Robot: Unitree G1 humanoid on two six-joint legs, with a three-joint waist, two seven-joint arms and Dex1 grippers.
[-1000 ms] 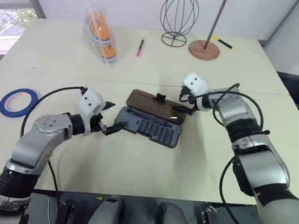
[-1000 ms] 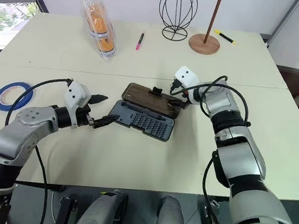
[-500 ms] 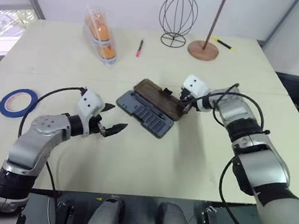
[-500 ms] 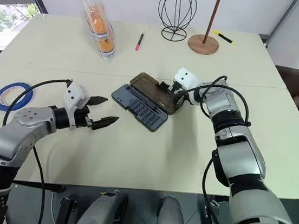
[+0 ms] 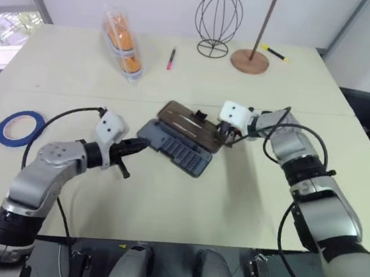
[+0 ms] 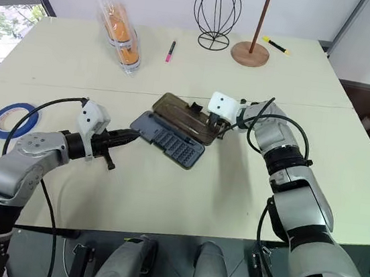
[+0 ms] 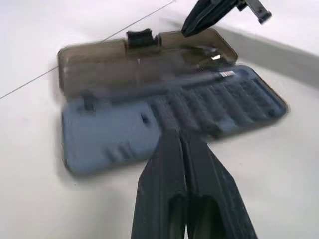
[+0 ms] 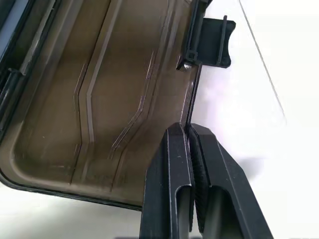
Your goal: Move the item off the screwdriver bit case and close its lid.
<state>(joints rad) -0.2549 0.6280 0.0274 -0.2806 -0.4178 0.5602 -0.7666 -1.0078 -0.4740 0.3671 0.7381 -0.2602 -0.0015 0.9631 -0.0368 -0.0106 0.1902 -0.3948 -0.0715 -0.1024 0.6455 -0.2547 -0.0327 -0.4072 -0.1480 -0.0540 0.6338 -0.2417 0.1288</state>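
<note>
1. Since a second ago both claws have closed and the screwdriver bit case (image 5: 174, 147) has swung askew.
2. Left gripper (image 7: 182, 144): shut, empty, tips at the case's near edge.
3. Right gripper (image 8: 188, 137): shut, at the open lid (image 8: 104, 94) rim, just short of its latch tab (image 8: 212, 42).
4. Blue tape (image 5: 21, 126) lies well to the left gripper's outer side.
5. Judgement: lid looks light, stiff, slick; push at the rim by the latch.

Both arms reach inward, left hand (image 5: 145, 144) and right hand (image 5: 228, 138) closed.

Head eyes look down (both wrist cameras sit close) on the case (image 5: 179, 138).
</note>
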